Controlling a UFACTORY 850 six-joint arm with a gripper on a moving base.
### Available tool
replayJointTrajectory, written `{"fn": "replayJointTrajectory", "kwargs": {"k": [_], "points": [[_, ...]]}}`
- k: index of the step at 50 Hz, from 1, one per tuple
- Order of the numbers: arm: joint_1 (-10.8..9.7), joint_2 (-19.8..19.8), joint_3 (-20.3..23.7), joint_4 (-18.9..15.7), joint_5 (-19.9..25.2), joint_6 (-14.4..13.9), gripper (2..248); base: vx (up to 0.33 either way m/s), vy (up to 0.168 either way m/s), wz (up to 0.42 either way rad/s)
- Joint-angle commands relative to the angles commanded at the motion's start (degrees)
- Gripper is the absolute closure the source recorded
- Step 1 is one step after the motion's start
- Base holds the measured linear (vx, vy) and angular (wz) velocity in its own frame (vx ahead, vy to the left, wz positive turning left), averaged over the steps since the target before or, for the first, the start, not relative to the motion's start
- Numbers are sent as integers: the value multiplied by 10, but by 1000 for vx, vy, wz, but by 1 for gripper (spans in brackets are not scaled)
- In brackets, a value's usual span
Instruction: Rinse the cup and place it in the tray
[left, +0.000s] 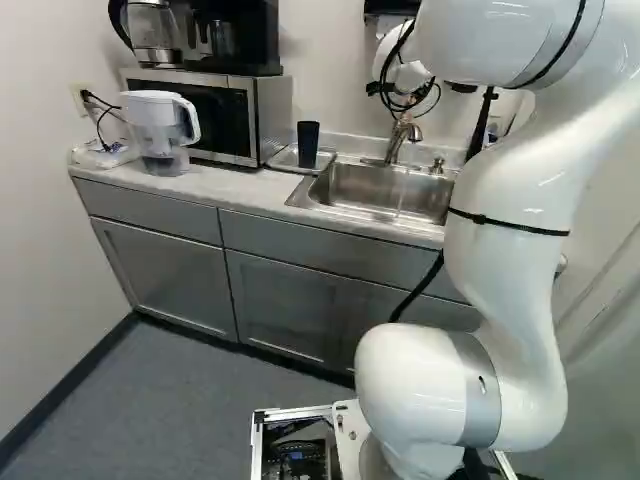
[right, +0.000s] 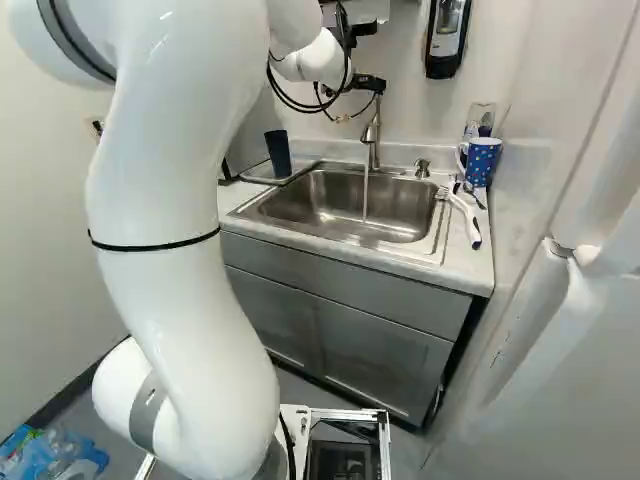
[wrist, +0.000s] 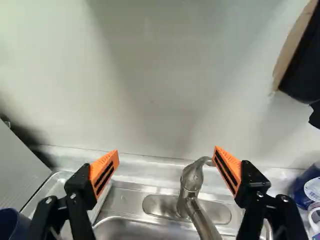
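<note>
At upper centre of the right base view, the gripper (right: 352, 84) hung near the faucet (right: 371, 132), jaws wide apart; water (right: 365, 195) ran into the sink (right: 330, 195). Upper centre of the left base view, the dark tumbler (left: 308, 144) stood in the tray (left: 276, 160), between microwave (left: 262, 120) and sink rim, on the pale countertop (left: 235, 186)

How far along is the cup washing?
The dark cup stands in the tray by the sink, so placing looks done; rinsing I can't confirm. Nothing is in hand: the open gripper is near the faucet. Water is running, so shutting it off is probably left.
</note>
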Motion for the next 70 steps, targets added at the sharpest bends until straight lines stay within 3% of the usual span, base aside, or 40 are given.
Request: {"fn": "replayJointTrajectory", "kwargs": {"k": [47, 70], "points": [[13, 33, 38, 0, -73, 0, 3, 0, 0, 0], [15, 42, 47, 0, -73, 0, 3, 0, 0, 0]]}}
